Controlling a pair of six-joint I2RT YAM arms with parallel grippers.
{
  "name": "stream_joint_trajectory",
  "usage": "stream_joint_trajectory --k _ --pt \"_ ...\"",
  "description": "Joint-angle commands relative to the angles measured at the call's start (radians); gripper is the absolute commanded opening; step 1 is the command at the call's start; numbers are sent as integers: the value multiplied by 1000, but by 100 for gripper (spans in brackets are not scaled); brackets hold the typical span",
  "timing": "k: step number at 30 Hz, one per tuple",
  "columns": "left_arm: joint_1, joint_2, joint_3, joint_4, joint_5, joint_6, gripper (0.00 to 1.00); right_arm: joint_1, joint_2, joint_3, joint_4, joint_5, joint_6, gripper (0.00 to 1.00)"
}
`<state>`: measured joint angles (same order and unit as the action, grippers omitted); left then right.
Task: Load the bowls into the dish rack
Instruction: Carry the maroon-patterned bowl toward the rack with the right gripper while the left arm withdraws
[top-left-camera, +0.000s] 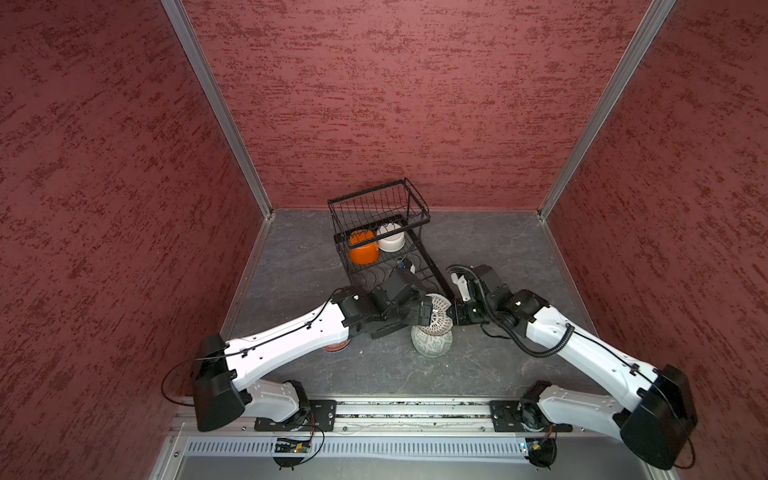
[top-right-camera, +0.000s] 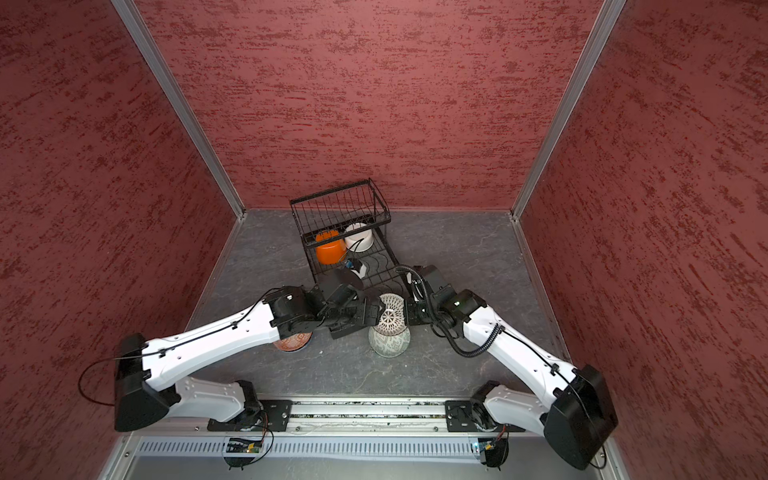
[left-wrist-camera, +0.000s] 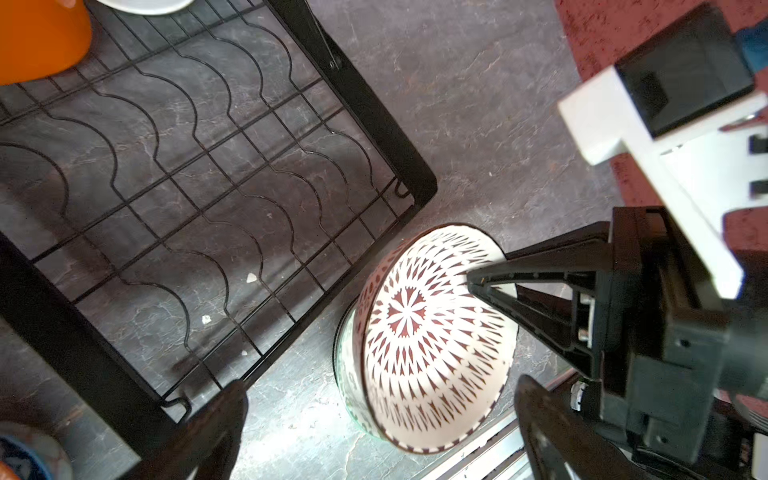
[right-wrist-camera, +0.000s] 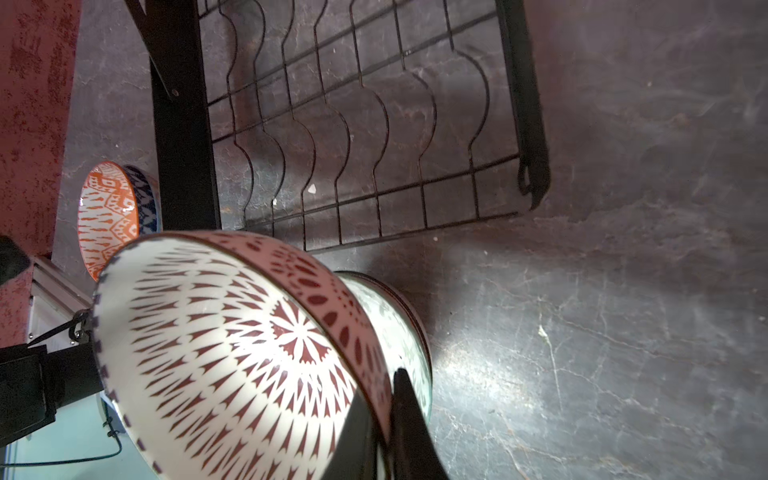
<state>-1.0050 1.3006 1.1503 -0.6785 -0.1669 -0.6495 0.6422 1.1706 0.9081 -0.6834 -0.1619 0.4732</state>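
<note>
A white bowl with a maroon pattern (top-left-camera: 439, 312) (left-wrist-camera: 432, 332) (right-wrist-camera: 216, 357) hangs tilted just off the near end of the dish rack (top-left-camera: 432, 266) (left-wrist-camera: 374, 124). My right gripper (right-wrist-camera: 382, 415) (top-left-camera: 455, 313) is shut on its rim. Under it a pale green bowl (top-left-camera: 432, 347) (right-wrist-camera: 399, 324) stands on the floor. My left gripper (left-wrist-camera: 380, 395) (top-left-camera: 426, 313) is open, its fingers wide on either side of the held bowl and apart from it. An orange bowl (top-left-camera: 362, 249) and a white bowl (top-left-camera: 390, 239) sit on the rack's base under the raised basket.
An orange-patterned bowl (right-wrist-camera: 108, 216) and a blue-patterned one (right-wrist-camera: 145, 195) lie on the floor left of the rack, mostly under the left arm in both top views. Red walls close in three sides. The rack's near wavy dividers (left-wrist-camera: 187, 208) hold nothing.
</note>
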Motion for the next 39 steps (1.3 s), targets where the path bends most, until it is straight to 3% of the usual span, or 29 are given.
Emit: stream_joint_trajectory --k 1,12,20,27,39 --pt "30 -90 -71 48 -37 -6 100 23 -2 75 29 82 -3 0" --pt "124 -317 -232 29 -47 -70 100 107 131 212 54 449 28 0" --pt "152 -394 -270 -9 -66 -86 100 126 236 259 118 591 9 0" --pt "178 -461 -306 -29 -79 -101 99 164 308 278 198 725 -47 0" --pt "238 -536 -342 -76 -69 -107 100 252 436 274 397 1062 -188 0"
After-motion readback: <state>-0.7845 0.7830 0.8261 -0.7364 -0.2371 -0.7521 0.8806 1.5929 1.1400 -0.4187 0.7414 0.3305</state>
